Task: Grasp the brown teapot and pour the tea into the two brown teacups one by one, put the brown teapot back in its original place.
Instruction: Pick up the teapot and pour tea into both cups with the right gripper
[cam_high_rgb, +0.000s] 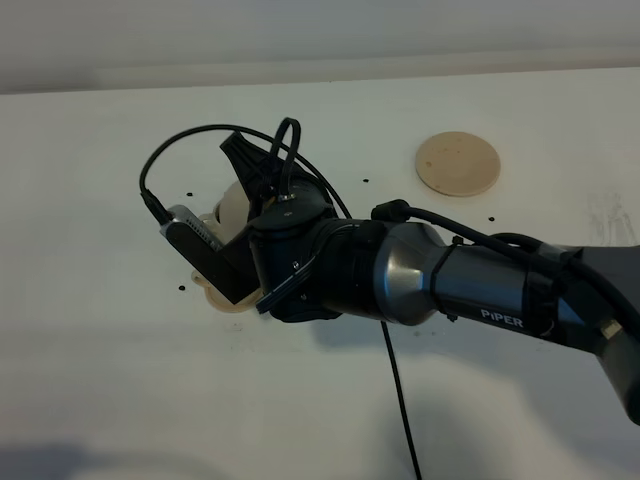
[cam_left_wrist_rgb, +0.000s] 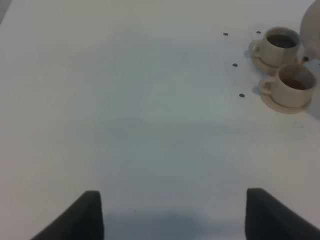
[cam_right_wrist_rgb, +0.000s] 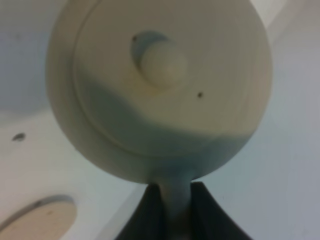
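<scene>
The brown teapot (cam_right_wrist_rgb: 160, 95) tilts, spout seemingly over one teacup (cam_left_wrist_rgb: 290, 85).

My right wrist view shows the teapot (cam_right_wrist_rgb: 160, 100) blurred. From above, my right arm (cam_high_rgb: 430, 275) hides most of it and both teacups (cam_left_wrist_rgb: 291, 85). The left wrist view's edge cuts it off.

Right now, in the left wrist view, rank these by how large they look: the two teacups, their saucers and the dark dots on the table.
1. The two saucers, each wider than its cup.
2. The near teacup and far teacup: alike; nearness may explain any difference.
3. The dark dots, tiny.
</scene>
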